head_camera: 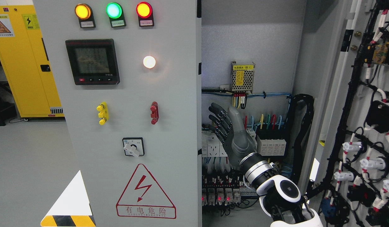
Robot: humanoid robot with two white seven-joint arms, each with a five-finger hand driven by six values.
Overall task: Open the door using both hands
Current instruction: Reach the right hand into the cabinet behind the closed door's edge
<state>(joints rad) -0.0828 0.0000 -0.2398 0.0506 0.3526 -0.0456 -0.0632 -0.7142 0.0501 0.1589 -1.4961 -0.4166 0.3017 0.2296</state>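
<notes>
Right arm's white shell and dark joint at the bottom edge, right of middle, nearest the lens. It rises up-left to the right hand (227,126), raised in the open bay of the cabinet. Fingers (217,111) extended and slightly spread, palm toward the left, holding nothing. Hand sits in front of the breaker rows and coloured wiring, just right of the closed left door's edge; contact with that edge cannot be told.

Left door (128,113): grey, shut, fills the middle-left of the view. On it, top to bottom: three lit indicator lamps, orange (83,11), green (114,10), red (144,10); a digital meter (92,61) with a lit white lamp (149,61) to its right; a yellow handle (102,113) and a red handle (154,112); a rotary switch (133,147); a red-outlined lightning warning triangle (146,192).

Right door (364,119): swung open at the picture's right, inner face showing black cable looms and white connectors.

Inside the bay: a perforated power supply (242,76) with a yellow label high on the back wall, blue cables running beneath it.

Yellow cabinet (27,63) stands on the floor at far left, behind the grey cabinet.
</notes>
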